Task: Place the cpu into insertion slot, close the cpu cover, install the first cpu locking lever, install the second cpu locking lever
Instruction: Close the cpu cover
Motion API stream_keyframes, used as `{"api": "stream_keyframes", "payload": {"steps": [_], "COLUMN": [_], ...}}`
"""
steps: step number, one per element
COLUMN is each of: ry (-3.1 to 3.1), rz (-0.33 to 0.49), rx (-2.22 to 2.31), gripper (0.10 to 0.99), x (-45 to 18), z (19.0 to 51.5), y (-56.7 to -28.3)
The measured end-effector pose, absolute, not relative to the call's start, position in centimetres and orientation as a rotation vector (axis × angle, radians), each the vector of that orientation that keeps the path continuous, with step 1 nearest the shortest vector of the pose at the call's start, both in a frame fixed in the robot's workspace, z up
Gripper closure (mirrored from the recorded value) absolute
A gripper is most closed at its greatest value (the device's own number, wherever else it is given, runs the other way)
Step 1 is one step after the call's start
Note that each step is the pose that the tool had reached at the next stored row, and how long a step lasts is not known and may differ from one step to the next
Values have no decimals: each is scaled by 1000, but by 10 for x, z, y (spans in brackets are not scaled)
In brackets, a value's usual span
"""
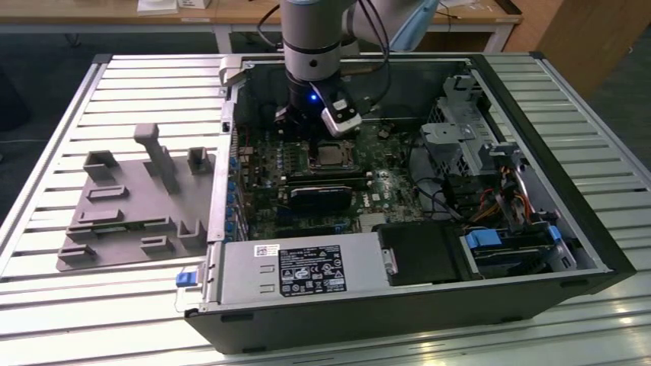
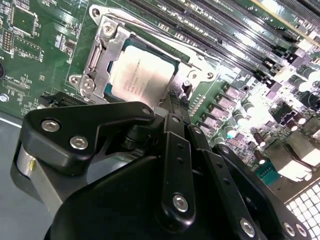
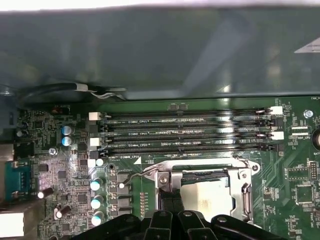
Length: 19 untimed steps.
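Gripper [image 2: 176, 102]: black linkage type, fingertips drawn together with nothing visibly between them, set down at one edge of the cpu cover [image 2: 100, 50].
Cpu cover: silvery frame, lying flat, closed round the chip.
Cpu [image 2: 142, 70]: dull grey face showing through the cover's window, seated in the insertion slot [image 3: 200, 176], of which a dark strip shows inside the frame.
Locking lever [image 3: 134, 174]: thin wire, springing out from the socket's corner just beside the fingertips; whether it is hooked, cannot tell.
Neighbours: memory slots [image 3: 180, 135] in a row alongside the socket; capacitors [image 3: 96, 185] near the lever's free end; all on green motherboard [image 3: 292, 200].
Hazards, as judged: closed tips could slide off the thin sprung wire, which would snap back; a sideways slip would strike the capacitors; force on the cover with the chip askew would bend socket contacts.
Housing: open black computer case [image 1: 407, 328], power supply [image 1: 295, 271] inside along one wall.
Surface: slatted metal table [image 1: 122, 84], carrying grey fixture plate [image 1: 133, 206] to the exterior view's left of the case.
Room: wooden desks [image 1: 102, 11] beyond.
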State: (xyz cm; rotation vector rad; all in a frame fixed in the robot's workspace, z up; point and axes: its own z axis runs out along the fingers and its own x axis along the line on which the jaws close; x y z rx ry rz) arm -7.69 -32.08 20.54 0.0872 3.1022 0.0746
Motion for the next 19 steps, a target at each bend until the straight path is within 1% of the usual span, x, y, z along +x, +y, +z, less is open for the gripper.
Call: {"api": "stream_keyframes", "payload": {"steps": [4,14,19], "ry": [3102,3099,3099], "rz": [91,185,198], "rx": [96,100,102], "gripper": [984,984,984], "x": [-77,-77,-77], "z": [205,200,199], "y": [-323,-331,-333]}}
